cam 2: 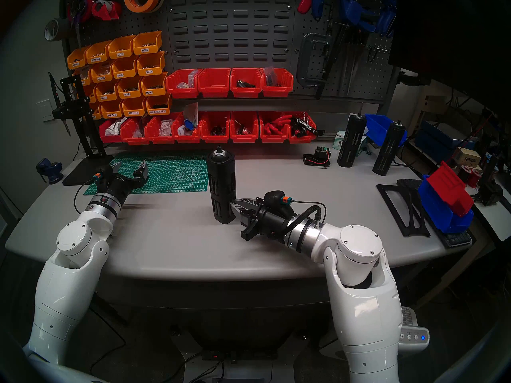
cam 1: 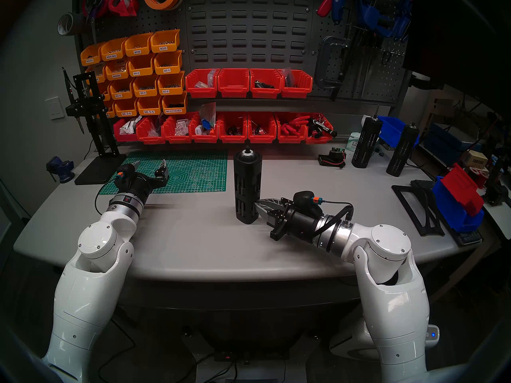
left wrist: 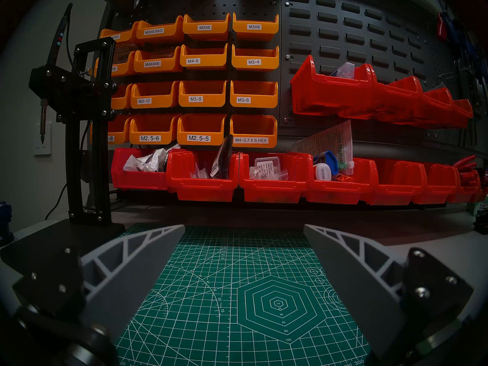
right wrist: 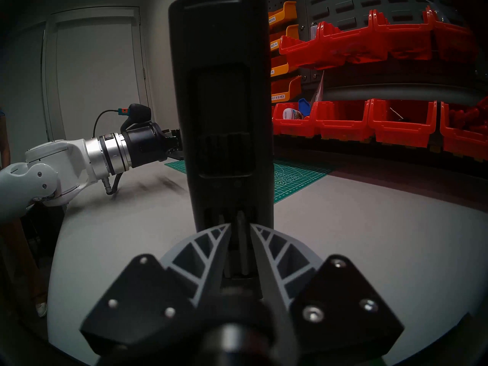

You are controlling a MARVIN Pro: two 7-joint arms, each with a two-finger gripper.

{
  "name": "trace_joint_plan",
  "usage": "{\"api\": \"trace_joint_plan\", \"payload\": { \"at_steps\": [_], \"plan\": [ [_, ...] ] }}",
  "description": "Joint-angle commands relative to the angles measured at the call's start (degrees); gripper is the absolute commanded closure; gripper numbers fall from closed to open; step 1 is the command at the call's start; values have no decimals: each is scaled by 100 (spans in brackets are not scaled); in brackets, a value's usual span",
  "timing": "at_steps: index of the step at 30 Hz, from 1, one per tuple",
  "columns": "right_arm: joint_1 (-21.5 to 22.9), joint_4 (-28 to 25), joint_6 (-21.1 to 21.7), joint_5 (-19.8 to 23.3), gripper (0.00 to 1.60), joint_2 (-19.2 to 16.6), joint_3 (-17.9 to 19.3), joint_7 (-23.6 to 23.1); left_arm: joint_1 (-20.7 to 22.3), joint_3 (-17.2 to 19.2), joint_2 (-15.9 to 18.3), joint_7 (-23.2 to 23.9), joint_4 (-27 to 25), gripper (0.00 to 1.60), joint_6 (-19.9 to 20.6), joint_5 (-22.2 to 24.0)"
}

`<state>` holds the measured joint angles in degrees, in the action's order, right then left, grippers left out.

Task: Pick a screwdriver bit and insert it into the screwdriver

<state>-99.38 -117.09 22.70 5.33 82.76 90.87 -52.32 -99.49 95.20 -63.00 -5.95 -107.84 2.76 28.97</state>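
Right tool (right wrist: 239, 226) clamped on a screwdriver bit (right wrist: 241, 241) at the screwdriver (cam 1: 247, 186) base — left tool (cam 1: 150, 165) apart.

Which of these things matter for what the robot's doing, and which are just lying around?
In the job:
tall black slotted cylinder screwdriver; thin dark metal bit in its lower slot; right end effector, fingers either side of that bit.

Just lying about:
green cutting mat; orange wall bins; red bins; two more black cylinders at right; left end effector, open over the mat.

Green cutting mat (cam 1: 188, 169) on grey bench (cam 1: 193, 236), red bins (cam 1: 232, 126) behind.
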Motion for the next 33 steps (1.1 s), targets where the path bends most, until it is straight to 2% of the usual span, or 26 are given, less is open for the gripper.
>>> {"api": "trace_joint_plan", "payload": {
  "at_steps": [1, 20, 21, 23, 33],
  "plan": [
    [178, -133, -83, -123, 93, -55, -84, 26, 131, 51, 4, 1, -153, 0, -83, 5],
    [237, -154, -128, -218, 95, 29, -112, 113, 131, 51, 4, 1, -153, 0, -82, 5],
    [241, -152, -132, -210, 104, 28, -112, 112, 131, 51, 4, 1, -153, 0, -82, 5],
    [241, -152, -135, -207, 105, 31, -111, 114, 131, 51, 4, 1, -153, 0, -82, 5],
    [256, -149, -169, -187, 102, 44, -103, 103, 131, 51, 4, 1, -153, 0, -82, 5]
  ]
}}
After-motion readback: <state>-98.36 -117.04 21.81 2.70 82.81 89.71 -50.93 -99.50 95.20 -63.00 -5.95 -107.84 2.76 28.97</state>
